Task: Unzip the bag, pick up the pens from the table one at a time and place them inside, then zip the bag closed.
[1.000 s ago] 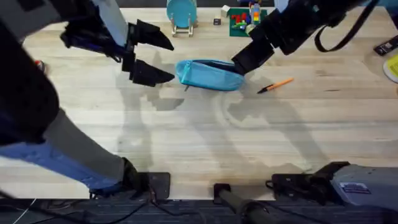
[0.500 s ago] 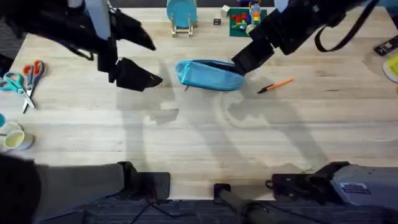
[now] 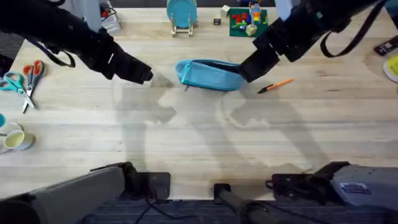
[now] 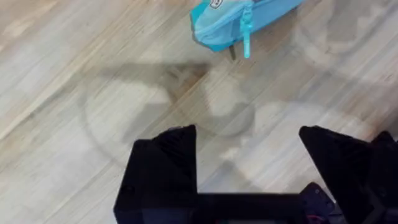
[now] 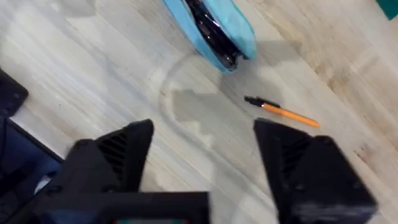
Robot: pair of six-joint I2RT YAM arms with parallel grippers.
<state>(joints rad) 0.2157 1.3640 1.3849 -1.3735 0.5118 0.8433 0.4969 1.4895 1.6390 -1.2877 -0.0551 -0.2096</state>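
The light blue bag (image 3: 208, 75) lies at the table's (image 3: 199, 143) far middle; its top gapes with a dark inside (image 5: 208, 25). A teal pull tab (image 4: 247, 34) hangs at its left end. An orange pen (image 3: 275, 85) with a black tip lies on the wood just right of the bag, also in the right wrist view (image 5: 283, 112). My left gripper (image 3: 138, 73) hovers left of the bag, apart from it, open and empty (image 4: 249, 155). My right gripper (image 3: 249, 66) is over the bag's right end, open and empty (image 5: 205, 149).
Orange-handled scissors (image 3: 34, 70) and teal scissors (image 3: 15, 84) lie at the left edge, with a cup (image 3: 15, 140) nearer. A teal disc on a wooden stand (image 3: 181, 14) and a green tray of blocks (image 3: 244, 22) stand at the back.
My left arm swung left and back, away from the bag, uncovering the scissors and cup. The right gripper shifted slightly right at the bag's end. Bag and pen stayed put.
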